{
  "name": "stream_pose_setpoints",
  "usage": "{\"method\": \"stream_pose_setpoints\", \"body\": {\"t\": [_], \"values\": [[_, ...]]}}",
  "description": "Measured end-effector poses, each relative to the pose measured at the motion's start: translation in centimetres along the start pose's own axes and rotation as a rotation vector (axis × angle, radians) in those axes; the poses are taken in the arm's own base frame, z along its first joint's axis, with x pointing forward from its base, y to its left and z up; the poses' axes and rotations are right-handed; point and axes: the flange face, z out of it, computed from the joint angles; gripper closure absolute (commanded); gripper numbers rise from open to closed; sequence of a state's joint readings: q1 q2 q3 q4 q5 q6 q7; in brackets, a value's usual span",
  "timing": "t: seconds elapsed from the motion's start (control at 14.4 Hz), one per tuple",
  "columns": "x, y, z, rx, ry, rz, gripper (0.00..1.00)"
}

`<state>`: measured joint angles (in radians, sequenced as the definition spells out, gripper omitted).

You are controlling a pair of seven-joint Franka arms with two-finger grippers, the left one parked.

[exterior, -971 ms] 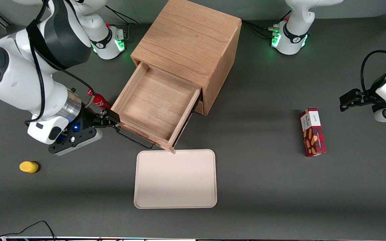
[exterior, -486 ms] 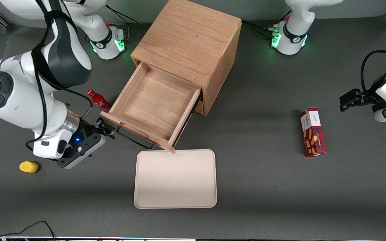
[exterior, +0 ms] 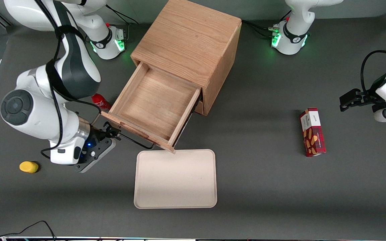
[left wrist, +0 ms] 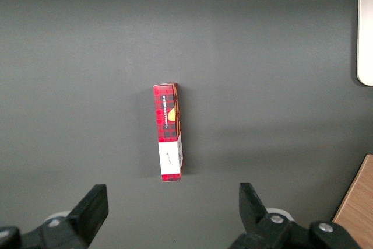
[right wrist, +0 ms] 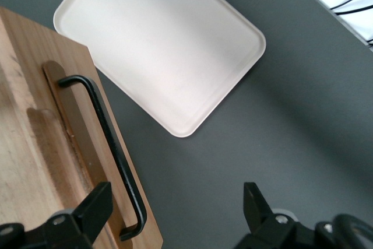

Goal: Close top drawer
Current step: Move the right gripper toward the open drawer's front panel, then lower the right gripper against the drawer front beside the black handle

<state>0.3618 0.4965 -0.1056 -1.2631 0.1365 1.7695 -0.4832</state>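
Approach step: gripper, fingers spread wide and empty, sits beside handle of open top drawer; next it needs push on drawer front twd cabinet.

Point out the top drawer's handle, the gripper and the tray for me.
top drawer handle (right wrist: 111,144), right wrist view, middle of the black wire bar.
gripper (exterior: 114,133), front view, between its open fingertips, beside the handle's end.
tray (exterior: 175,179), front view, its bare floor.

The white working arm's black two-finger end effector hangs well above the surface, pointing nearly straight down, fingers spread wide apart with nothing between them.
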Motion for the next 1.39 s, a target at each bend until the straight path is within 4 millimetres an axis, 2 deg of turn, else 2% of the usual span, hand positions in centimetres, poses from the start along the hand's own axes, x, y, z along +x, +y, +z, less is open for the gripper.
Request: {"method": "stream_pose_setpoints", "body": {"t": [0.21, 0.69, 1.39], "values": [[0.1, 0.0, 2.1, 0.018, -0.029, -0.051, 0.0], [0.6, -1.1, 5.5, 0.143, -0.009, -0.061, 0.0], [0.6, -0.7, 7.4, 0.148, -0.021, -0.079, 0.0]]}}
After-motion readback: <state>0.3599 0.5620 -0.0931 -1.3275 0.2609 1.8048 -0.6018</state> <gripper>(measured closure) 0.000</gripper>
